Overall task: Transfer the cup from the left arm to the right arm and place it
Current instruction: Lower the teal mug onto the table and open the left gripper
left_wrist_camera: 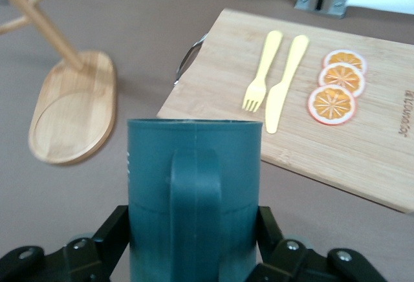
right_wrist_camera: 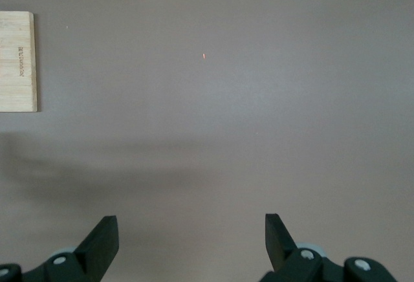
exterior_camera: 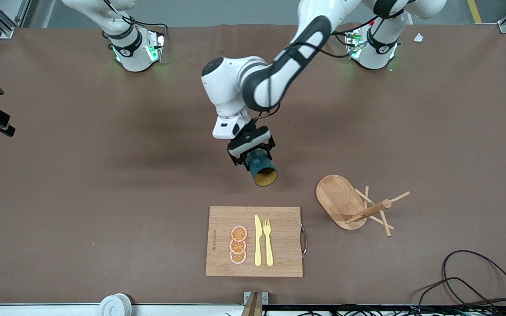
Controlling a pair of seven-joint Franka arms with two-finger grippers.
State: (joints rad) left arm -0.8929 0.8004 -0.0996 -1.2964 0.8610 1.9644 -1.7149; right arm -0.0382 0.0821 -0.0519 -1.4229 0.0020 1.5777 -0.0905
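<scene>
The cup (exterior_camera: pixel 262 169), dark teal with a mustard-yellow inside, hangs tilted in the air with its mouth turned toward the front camera. My left gripper (exterior_camera: pixel 253 153) is shut on its body, over bare table between the arm bases and the cutting board. In the left wrist view the cup (left_wrist_camera: pixel 194 185) fills the middle with its handle facing the camera, and the left gripper (left_wrist_camera: pixel 194 246) clamps it on both sides. My right gripper (right_wrist_camera: pixel 191 237) is open and empty over bare table; its fingers show at the far left edge of the front view.
A wooden cutting board (exterior_camera: pixel 283 245) with a yellow knife, a fork and three orange slices lies near the front edge. A wooden mug tree (exterior_camera: pixel 338 197) stands beside it toward the left arm's end. Cables (exterior_camera: pixel 477 281) lie at the front corner.
</scene>
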